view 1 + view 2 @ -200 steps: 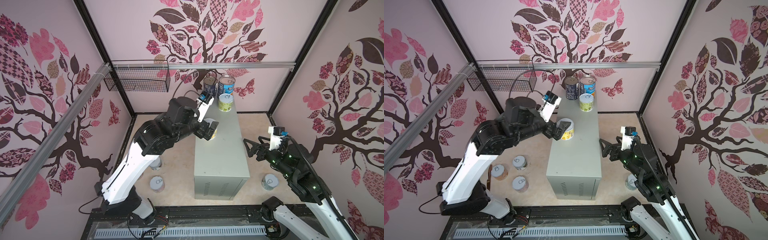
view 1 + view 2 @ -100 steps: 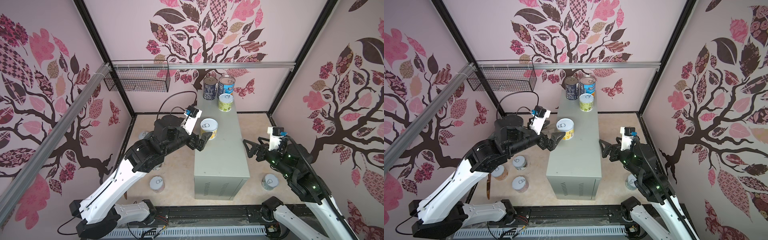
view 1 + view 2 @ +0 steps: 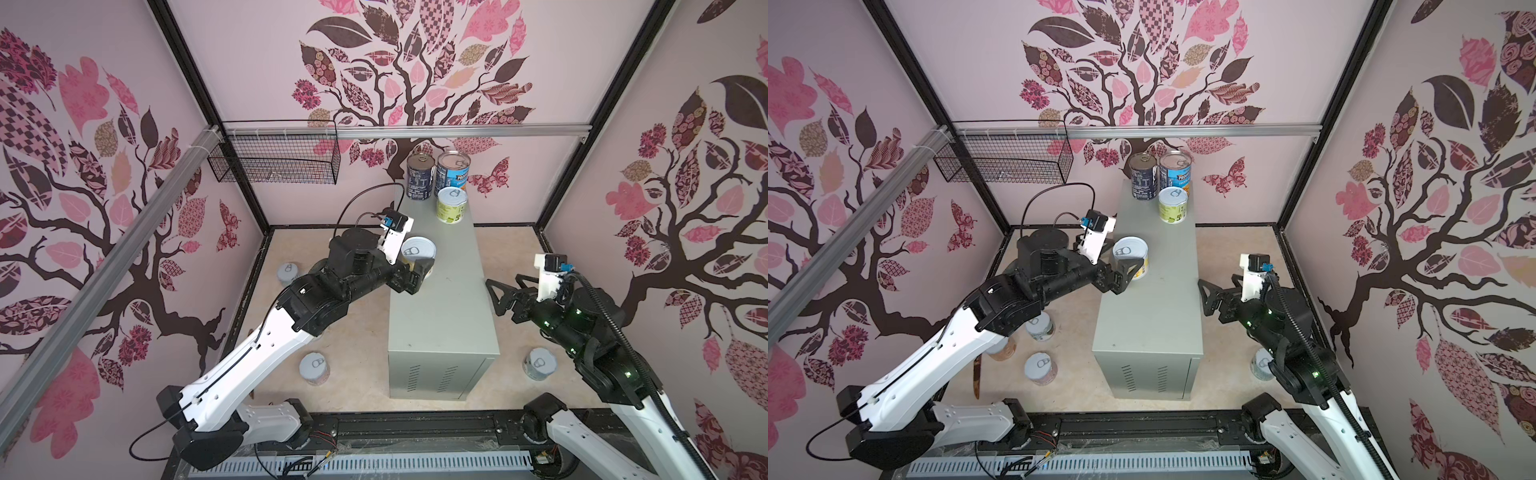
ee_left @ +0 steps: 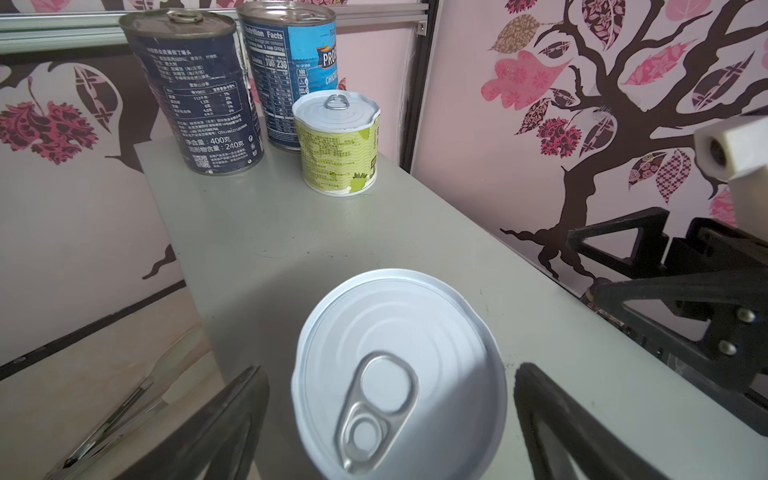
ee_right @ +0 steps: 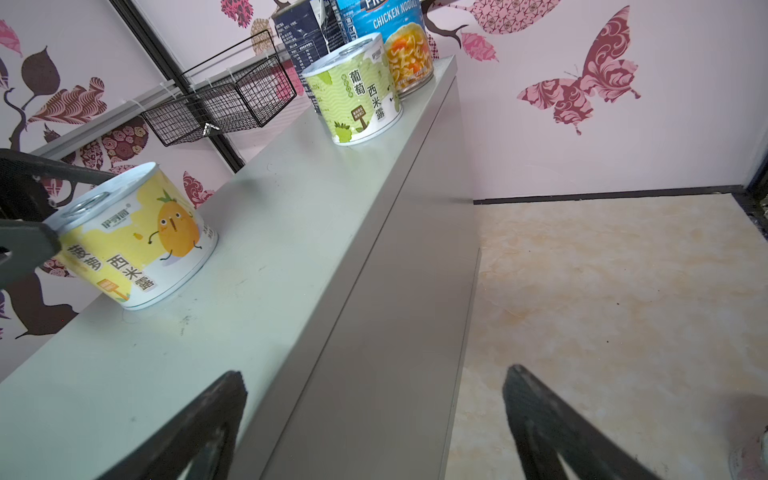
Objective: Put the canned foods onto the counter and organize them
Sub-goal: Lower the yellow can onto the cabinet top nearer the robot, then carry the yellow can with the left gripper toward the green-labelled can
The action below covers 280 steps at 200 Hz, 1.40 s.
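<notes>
4 cans on the counter point(image 3: 444, 316): navy can point(image 3: 419, 178), blue can point(image 3: 452, 174) and green can point(image 3: 452, 205) bunched upper centre, yellow can point(image 3: 419, 251) mid-frame by its left edge. Left gripper point(image 4: 390, 372) straddles the yellow can, jaws spread. Right gripper point(image 3: 494, 297) hangs wide apart, holding nothing, right of the counter.

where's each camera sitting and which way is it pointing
top views: high overhead, looking down on the counter; both arms, left gripper and right gripper show.
left wrist: just above the yellow can, facing along the counter to the green can; own fingers, plus the right gripper.
right wrist: beside the counter's edge, facing along it; own fingers, plus a left finger.
shared: both wrist views catch the yellow and green cans.
</notes>
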### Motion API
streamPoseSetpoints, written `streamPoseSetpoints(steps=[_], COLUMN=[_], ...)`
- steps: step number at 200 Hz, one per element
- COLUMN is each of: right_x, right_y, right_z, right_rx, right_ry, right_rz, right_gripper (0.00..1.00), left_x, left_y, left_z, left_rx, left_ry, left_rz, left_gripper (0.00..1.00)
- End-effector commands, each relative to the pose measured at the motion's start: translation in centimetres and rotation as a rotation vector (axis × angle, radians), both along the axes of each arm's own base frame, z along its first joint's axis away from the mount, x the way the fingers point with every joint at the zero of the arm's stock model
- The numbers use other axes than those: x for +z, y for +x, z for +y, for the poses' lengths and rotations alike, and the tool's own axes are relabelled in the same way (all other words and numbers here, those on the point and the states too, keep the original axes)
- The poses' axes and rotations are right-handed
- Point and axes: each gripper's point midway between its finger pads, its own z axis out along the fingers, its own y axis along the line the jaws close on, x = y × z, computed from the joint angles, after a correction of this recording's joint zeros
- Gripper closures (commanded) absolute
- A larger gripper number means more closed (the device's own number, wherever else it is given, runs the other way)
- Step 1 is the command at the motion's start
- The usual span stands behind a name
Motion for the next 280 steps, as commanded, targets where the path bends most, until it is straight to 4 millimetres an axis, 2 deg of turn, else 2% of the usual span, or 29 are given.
streamPoseSetpoints(steps=[1, 39, 79, 131, 163, 204, 240, 280], right_x=[0.1, 0.1, 0.0, 0.0, 0.1, -0.3, -0.5, -0.4], right_y=[-0.3, -0.2, -0.1, -0.1, -0.1, -0.1, 0.2, 1.2], right_z=[0.0, 0.2, 0.3, 0.3, 0.3, 0.5, 0.7, 1.4], right_rx=[0.010, 0.014, 0.016, 0.016, 0.017, 0.027, 0.026, 0.024], right_ry=[-0.013, -0.014, -0.015, -0.015, -0.016, -0.005, 0.003, 0.081], right_rz=[-0.005, -0.002, 0.001, 0.004, 0.005, 0.015, 0.017, 0.045], right_gripper=[0.00, 0.00, 0.00, 0.00, 0.00, 0.00, 0.00, 0.00], left_x=[-0.7, -1.5, -2.2, -1.2, -0.4, 0.7, 1.5, 0.9], left_y=[0.4, 1.1, 1.5, 1.8, 2.9, 5.4, 8.5, 12.6], left_z=[-0.6, -1.0, -1.2, -0.9, -0.6, -0.9, -1.8, -1.1], left_rx=[-0.011, -0.009, -0.006, -0.009, 0.011, 0.053, 0.089, 0.182], left_ry=[-0.005, 0.012, 0.025, 0.033, 0.043, 0.081, 0.085, 0.058], left_rz=[0.002, 0.014, 0.021, -0.008, -0.039, -0.097, -0.104, -0.081], left_gripper=[0.06, 0.10, 0.21, 0.36, 0.40, 0.43, 0.45, 0.48])
